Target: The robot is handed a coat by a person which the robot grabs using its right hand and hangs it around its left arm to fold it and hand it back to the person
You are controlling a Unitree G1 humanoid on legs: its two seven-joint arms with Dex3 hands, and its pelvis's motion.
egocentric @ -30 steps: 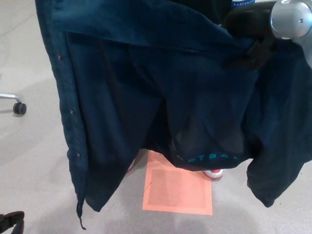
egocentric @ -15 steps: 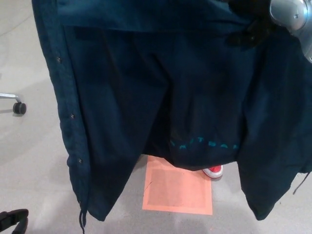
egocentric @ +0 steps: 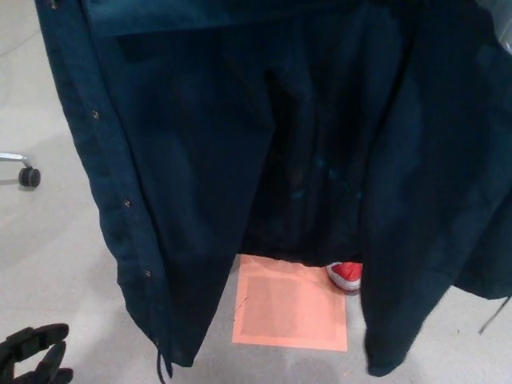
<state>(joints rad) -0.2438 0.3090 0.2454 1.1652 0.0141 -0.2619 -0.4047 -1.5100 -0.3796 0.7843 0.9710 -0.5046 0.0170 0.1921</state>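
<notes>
The dark blue coat (egocentric: 264, 160) hangs high and fills most of the view, above the orange square (egocentric: 292, 308) on the floor (egocentric: 64, 264). The left hand (egocentric: 34, 358) is low, fingers apart, holding nothing. The right hand does not show. I think the coat must next go over the left arm.

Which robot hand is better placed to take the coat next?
Probably right: it is already up at the coat, while the left robot hand is open at lower left, beside the hem of the coat. The right is not in view.
</notes>
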